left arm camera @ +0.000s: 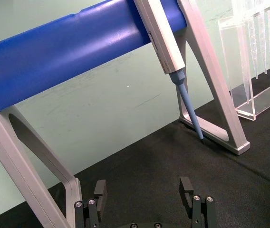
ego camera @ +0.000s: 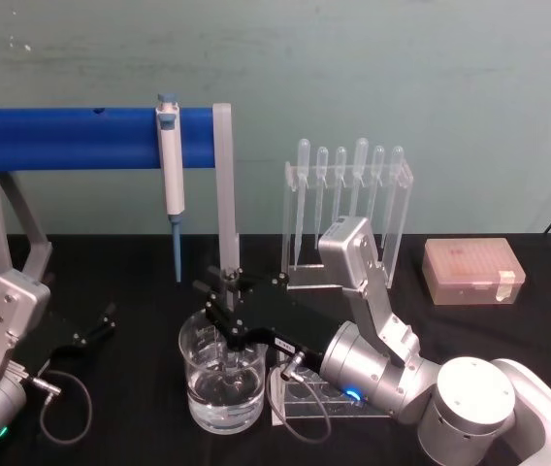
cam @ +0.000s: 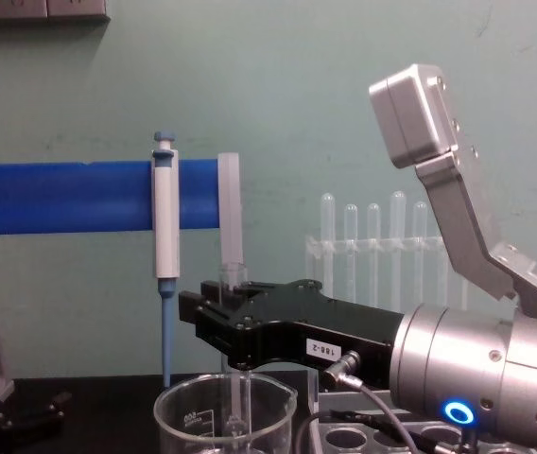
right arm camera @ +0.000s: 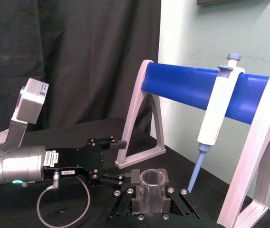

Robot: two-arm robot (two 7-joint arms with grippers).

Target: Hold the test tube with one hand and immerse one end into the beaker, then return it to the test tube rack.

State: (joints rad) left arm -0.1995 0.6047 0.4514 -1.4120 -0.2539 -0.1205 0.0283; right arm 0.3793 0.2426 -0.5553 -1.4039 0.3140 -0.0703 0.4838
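My right gripper (ego camera: 227, 299) is shut on the test tube (ego camera: 229, 351), holding it upright over the beaker (ego camera: 194, 361). In the chest view the test tube's open rim (cam: 233, 276) stands above the black gripper (cam: 235, 317), and its lower part reaches down inside the beaker (cam: 188, 416). The beaker holds water in its lower part; I cannot tell whether the tube's tip touches it. The right wrist view looks down on the tube's rim (right arm camera: 153, 183), clamped between the fingers. My left gripper (ego camera: 93, 328) rests open on the black table at the left, with nothing between its fingers (left arm camera: 187, 187).
A blue-bar stand (ego camera: 72, 136) holding a white-and-blue pipettor (ego camera: 171, 175) rises behind the beaker. A clear rack of plastic pipettes (ego camera: 348, 209) stands at the back, a pink tip box (ego camera: 472, 272) to its right. A clear rack with round holes (ego camera: 326, 396) lies under my right arm.
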